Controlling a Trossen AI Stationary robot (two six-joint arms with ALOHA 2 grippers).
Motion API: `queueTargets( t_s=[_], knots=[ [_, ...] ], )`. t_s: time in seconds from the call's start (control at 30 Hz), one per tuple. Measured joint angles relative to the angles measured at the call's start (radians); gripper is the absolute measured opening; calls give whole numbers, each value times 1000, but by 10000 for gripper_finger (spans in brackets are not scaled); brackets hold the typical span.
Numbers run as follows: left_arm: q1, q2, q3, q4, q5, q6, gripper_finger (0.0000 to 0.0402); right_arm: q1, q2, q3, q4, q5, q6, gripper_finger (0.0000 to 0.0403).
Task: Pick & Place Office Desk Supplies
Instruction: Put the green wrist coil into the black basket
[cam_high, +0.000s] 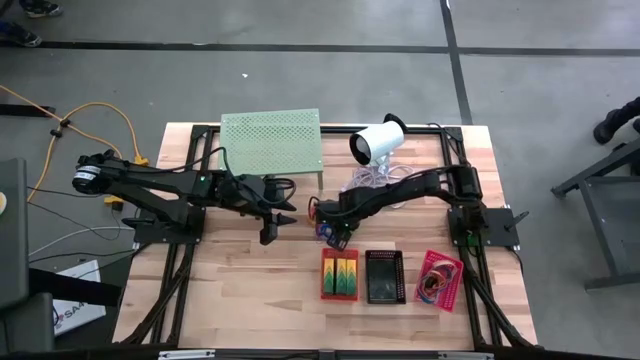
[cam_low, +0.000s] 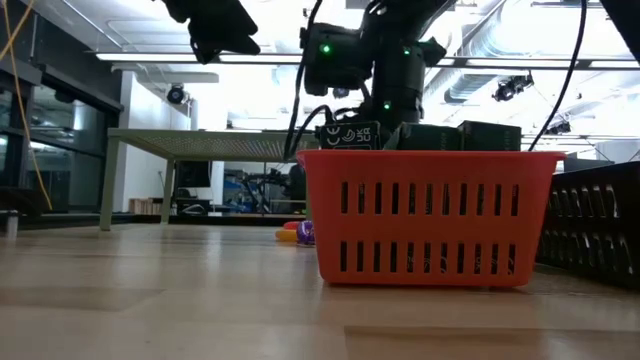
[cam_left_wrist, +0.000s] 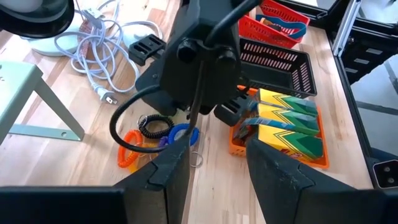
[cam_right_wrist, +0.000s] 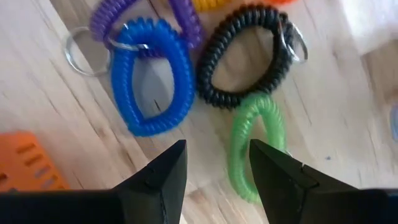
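Jaws parted on right gripper (cam_right_wrist: 214, 165) — above coiled loops (cam_right_wrist: 149, 78), blue, black, green

— From where does each camera look?
— The high view hangs above, facing straight down on the whole table (cam_high: 250, 300), far off. The low view sits at table-top level, facing level into the room, very near the red basket (cam_low: 425, 215).
— And the wrist cameras?
— The left wrist view looks down slantwise past its own fingers (cam_left_wrist: 174, 171), with that basket (cam_left_wrist: 277, 127) toward 3 o'clock. The right wrist view looks down, very near the coiled loops (cam_right_wrist: 152, 78). Both wrist views share those loops (cam_left_wrist: 158, 134).
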Motion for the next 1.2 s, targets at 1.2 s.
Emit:
queueTargets(
  t_s=[1.2],
  knots=[
    [0, 0, 0, 28, 0, 0, 152, -20, -6, 2, -10, 21, -8, 17]
  ],
)
